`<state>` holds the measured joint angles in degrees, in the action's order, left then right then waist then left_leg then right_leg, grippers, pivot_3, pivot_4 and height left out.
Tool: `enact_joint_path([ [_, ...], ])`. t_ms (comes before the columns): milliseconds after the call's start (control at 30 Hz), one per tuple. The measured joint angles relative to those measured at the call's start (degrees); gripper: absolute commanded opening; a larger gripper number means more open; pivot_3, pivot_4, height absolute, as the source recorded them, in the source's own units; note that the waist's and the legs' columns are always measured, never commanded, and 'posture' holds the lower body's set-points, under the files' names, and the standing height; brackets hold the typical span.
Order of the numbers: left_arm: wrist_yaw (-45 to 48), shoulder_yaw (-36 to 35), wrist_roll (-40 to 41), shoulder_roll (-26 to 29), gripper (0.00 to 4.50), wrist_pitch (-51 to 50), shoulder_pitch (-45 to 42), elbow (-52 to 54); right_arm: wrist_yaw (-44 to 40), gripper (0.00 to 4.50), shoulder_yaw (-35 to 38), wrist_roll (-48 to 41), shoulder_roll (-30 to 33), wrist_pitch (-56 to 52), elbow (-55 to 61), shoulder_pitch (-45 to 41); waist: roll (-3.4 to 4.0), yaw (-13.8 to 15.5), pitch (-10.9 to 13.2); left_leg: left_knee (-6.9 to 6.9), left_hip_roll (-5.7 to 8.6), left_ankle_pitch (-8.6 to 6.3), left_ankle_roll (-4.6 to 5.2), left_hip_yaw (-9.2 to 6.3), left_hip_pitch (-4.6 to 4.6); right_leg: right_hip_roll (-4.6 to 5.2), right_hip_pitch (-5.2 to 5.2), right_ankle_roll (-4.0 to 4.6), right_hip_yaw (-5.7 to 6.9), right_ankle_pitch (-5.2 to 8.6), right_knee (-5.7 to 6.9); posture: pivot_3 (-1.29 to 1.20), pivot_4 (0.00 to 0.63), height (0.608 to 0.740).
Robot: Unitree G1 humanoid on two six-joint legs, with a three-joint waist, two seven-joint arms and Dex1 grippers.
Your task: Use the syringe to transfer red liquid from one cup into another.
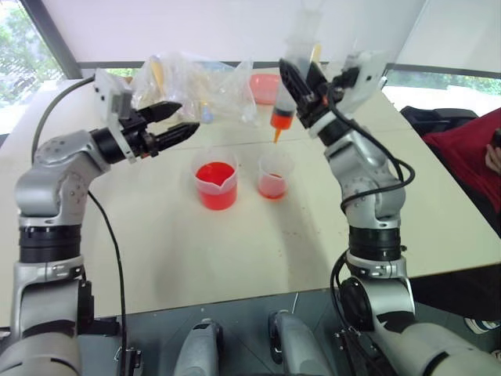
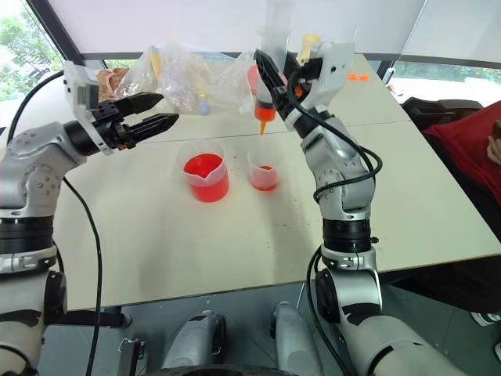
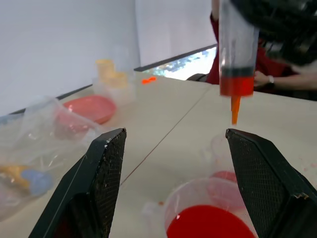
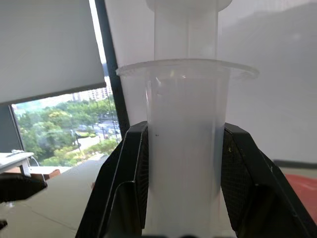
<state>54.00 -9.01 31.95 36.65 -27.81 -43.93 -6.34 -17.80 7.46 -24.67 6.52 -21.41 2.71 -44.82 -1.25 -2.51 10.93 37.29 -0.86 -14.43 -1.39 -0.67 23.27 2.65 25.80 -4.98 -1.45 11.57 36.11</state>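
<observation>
Currently the right gripper (image 1: 301,94) has its two black fingers clamped tight on the barrel of the syringe (image 1: 288,98), which hangs roughly upright, slightly tilted, nozzle down. A short column of red liquid (image 3: 237,85) sits at the bottom of the barrel above the orange tip. The tip is in the air above the smaller cup (image 1: 274,175), clearly not yet inside it. The plunger stands raised out of the barrel top.

The left gripper (image 1: 174,123) is held open, fingers spread with nothing between them, hovering above and just left of the wider beaker (image 1: 215,184). The beaker holds vivid red; the smaller cup just beside it holds a shallow, paler layer. Both stand on the table (image 1: 235,251).

Risks as judged from here:
- Drip. A loaded nozzle held high over the table may shed drops before it is lowered; any sideways drift puts them on the table or back in the beaker.
- Misaim. The small cup has a narrow mouth, and the syringe's tilt could bring the tip down on the rim rather than inside.
- Tipping. The cup looks light and nearly empty; a nudge from the tip could knock it over, and the beaker next to it is close enough to be struck.
- Plunger. The left gripper must reach the plunger; a hard or off-axis push could squirt liquid past the cup or twist the barrel in the grip.
</observation>
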Motion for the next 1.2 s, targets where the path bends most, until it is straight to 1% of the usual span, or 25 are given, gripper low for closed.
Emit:
enact_joint_path([
  [67,0.3,1.5,-1.0,-2.1,3.36,1.6,-2.6,-2.0,0.5,1.38,-0.4,0.2,-0.3,-0.1,0.0,0.5,0.00,0.0,0.0,0.02,0.00,0.00,0.00,0.01,0.01,0.01,0.00,0.00,0.00,0.00,0.00,0.00,0.150,0.740],
  [200,-0.3,4.7,-5.3,-8.8,3.36,9.1,-11.4,-9.3,1.0,1.38,-2.0,1.0,-2.0,0.7,-0.5,1.8,-0.01,0.5,0.0,0.08,0.03,0.00,0.00,0.01,0.05,0.02,-0.02,-0.01,0.00,0.00,-0.05,0.00,0.150,0.740],
  [300,1.3,5.7,-5.8,-12.2,3.36,12.5,-16.1,-13.6,1.0,1.38,-2.8,2.0,-2.3,1.5,-1.0,2.7,-0.01,0.3,0.0,0.06,0.03,0.00,0.00,0.02,0.06,0.01,-0.02,-0.01,0.00,0.00,-0.05,0.00,0.150,0.740],
  [433,2.2,5.8,-7.6,-14.8,3.36,18.0,-22.3,-21.1,1.2,1.38,-2.7,3.4,-0.8,2.3,-1.1,4.5,-0.01,0.3,0.0,0.07,0.03,0.00,0.01,0.02,0.05,0.01,-0.02,-0.01,-0.01,0.00,-0.06,0.00,0.150,0.740],
  [567,1.5,6.1,-10.6,-17.6,3.36,23.7,-26.4,-29.1,1.2,1.38,-3.0,4.8,0.2,2.4,-0.6,6.4,-0.01,0.1,0.0,0.06,0.03,0.00,0.01,0.02,0.04,0.00,-0.02,-0.01,-0.01,0.00,-0.05,0.00,0.150,0.740],
  [700,2.0,6.1,-12.3,-19.4,3.36,26.9,-27.9,-34.2,1.2,1.38,-3.9,6.0,0.6,2.4,-0.1,7.1,0.00,0.0,0.0,0.04,0.03,0.00,0.01,0.01,0.03,-0.02,-0.01,-0.02,-0.01,0.00,-0.06,0.00,0.150,0.740],
  [867,2.1,6.4,-15.0,-21.0,3.36,30.7,-29.0,-38.1,1.1,1.38,-5.2,7.3,0.7,3.1,0.0,8.5,0.00,0.1,0.0,0.05,0.03,0.00,0.01,0.01,0.05,-0.01,-0.01,-0.02,-0.01,0.00,-0.06,0.00,0.150,0.740],
  [1000,-0.2,6.7,-17.7,-22.0,3.36,32.7,-30.6,-42.8,1.2,1.38,-5.4,7.7,0.7,3.1,0.1,8.7,-0.01,0.2,0.0,0.06,0.04,0.00,0.01,0.01,0.06,-0.01,-0.01,-0.02,-0.01,0.01,-0.06,0.00,0.150,0.740],
  [1200,-2.8,8.6,-22.8,-22.5,3.36,38.2,-33.7,-48.0,1.1,1.38,-5.8,8.8,1.3,3.1,0.1,9.2,-0.02,0.2,0.0,0.05,0.04,0.00,0.02,0.01,0.05,-0.01,-0.01,-0.03,-0.01,0.01,-0.07,0.00,0.150,0.740],
])
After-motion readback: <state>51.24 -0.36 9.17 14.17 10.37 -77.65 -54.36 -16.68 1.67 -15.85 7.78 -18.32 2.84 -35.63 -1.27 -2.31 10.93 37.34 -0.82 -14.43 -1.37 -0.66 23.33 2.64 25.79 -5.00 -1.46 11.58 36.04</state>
